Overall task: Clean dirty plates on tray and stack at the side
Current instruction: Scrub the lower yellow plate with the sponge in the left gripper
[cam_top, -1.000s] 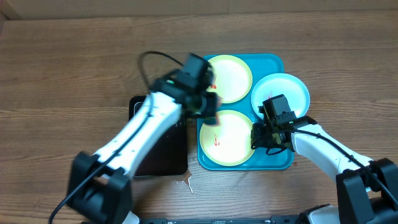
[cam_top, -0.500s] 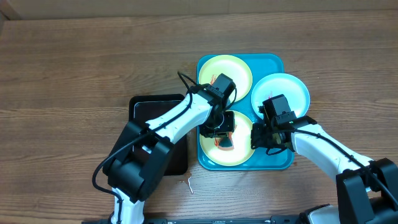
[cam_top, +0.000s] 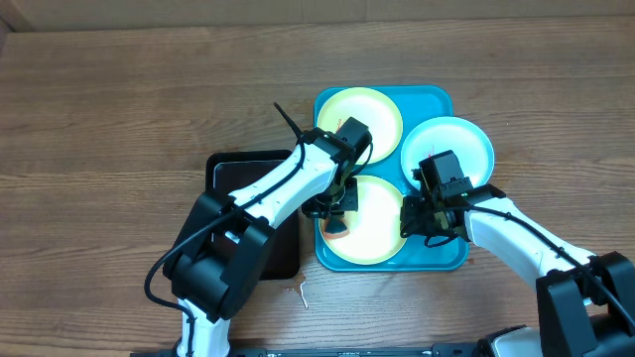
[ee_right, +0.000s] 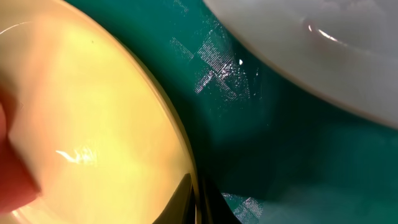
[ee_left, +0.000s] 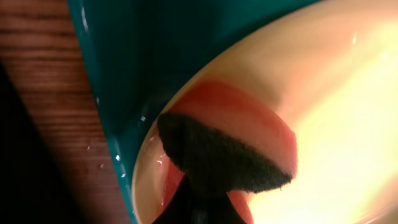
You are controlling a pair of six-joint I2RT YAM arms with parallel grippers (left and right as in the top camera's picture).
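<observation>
- Left gripper is clenched on a sponge, dark scouring face up on the near yellow-green plate, right at its left edge.
- Right gripper is pinched tight on that same plate's right rim.
- That plate lies in the near half of the turquoise tray; the far yellow-green plate sits just behind it.
- The light blue plate overhangs the tray's right rim.
- A black tray lies just left, on the wooden table.
</observation>
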